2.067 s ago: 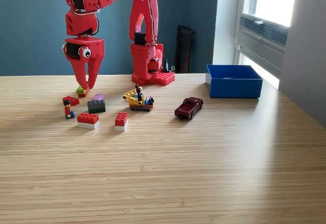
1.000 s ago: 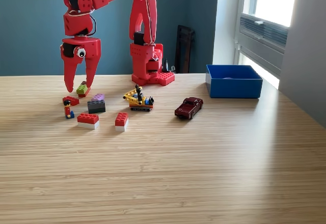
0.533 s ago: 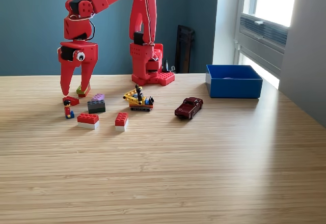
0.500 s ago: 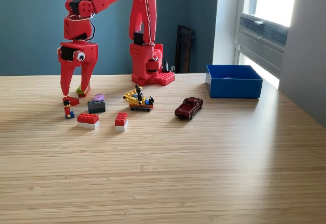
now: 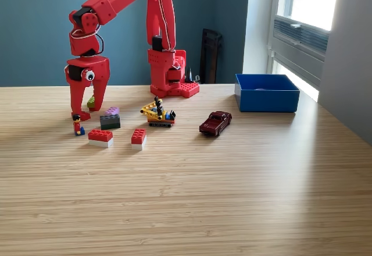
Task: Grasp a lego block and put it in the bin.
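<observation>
At the exterior view's left we see the red plastic gripper [image 5: 85, 112] pointing down with its jaws parted fairly wide, straddling a small red lego block [image 5: 83, 116] on the wooden table [image 5: 232, 198]. Right of it lie other bricks, then a dark red toy car [image 5: 215, 122]. The open-topped blue plastic bin [image 5: 266, 92] stands far right, near the edge; we cannot see anything inside it. The table's front is bare.
</observation>
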You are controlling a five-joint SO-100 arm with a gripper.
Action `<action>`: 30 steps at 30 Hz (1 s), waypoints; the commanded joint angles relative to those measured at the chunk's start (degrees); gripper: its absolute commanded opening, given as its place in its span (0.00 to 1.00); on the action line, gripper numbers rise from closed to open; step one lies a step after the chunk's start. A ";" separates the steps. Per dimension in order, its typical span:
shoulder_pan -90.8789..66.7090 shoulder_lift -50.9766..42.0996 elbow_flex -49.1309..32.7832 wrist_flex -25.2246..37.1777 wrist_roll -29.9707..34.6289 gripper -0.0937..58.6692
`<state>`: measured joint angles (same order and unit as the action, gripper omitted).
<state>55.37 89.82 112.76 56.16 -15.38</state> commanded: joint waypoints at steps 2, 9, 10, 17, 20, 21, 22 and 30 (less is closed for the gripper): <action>0.44 -0.44 -4.48 -0.44 0.26 0.40; 0.35 -2.20 -6.33 0.18 0.79 0.40; 0.35 -2.46 -6.68 0.35 0.88 0.40; 0.53 -4.22 -8.61 1.85 1.32 0.37; 0.53 -4.22 -8.70 1.93 1.49 0.36; 0.53 -4.22 -8.70 1.93 1.67 0.34; 0.62 -4.22 -8.79 1.93 1.85 0.30; 0.97 -4.22 -8.79 1.93 3.60 0.00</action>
<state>55.37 84.73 107.14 57.74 -12.30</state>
